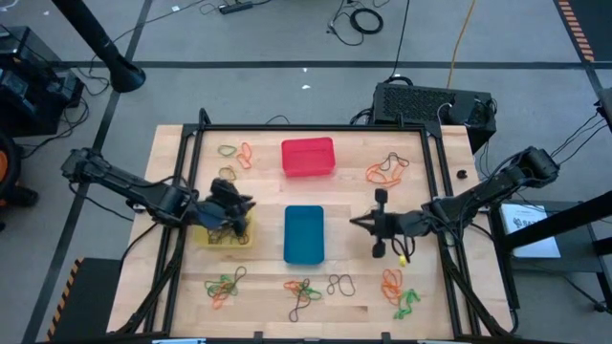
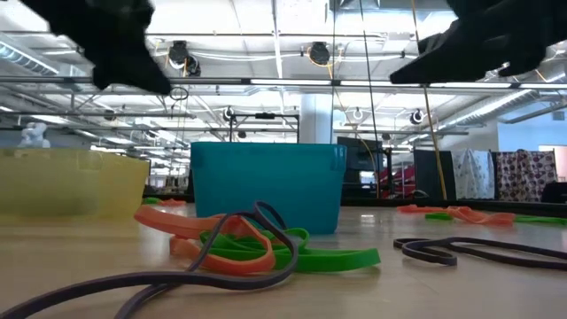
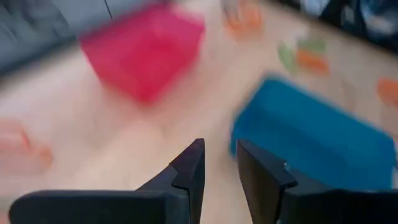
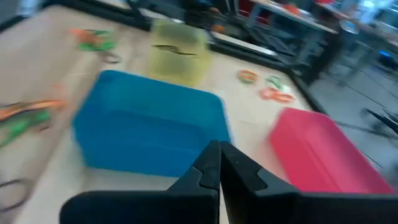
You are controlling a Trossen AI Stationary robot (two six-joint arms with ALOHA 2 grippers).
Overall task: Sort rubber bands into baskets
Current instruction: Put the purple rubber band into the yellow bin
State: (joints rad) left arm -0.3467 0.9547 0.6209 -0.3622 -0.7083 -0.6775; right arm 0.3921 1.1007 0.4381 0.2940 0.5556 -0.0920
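Three baskets stand on the wooden table: red (image 1: 308, 157) at the far middle, blue (image 1: 304, 233) in the centre, yellow (image 1: 225, 234) to its left. My left gripper (image 1: 237, 204) hovers over the yellow basket, open, with nothing between its fingers (image 3: 219, 158). My right gripper (image 1: 368, 222) hangs just right of the blue basket, pointing at it, and is shut (image 4: 219, 155) with nothing seen in it. Dark rubber bands lie in the yellow basket. Loose rubber bands lie in clumps on the table (image 1: 225, 282) (image 1: 387, 170).
More orange, green and dark bands lie at the far left (image 1: 234, 151), near middle (image 1: 301, 290) (image 1: 339, 283) and near right (image 1: 397, 289). A black frame (image 1: 316, 127) borders the work area. A black box (image 1: 430, 103) stands behind the far right corner.
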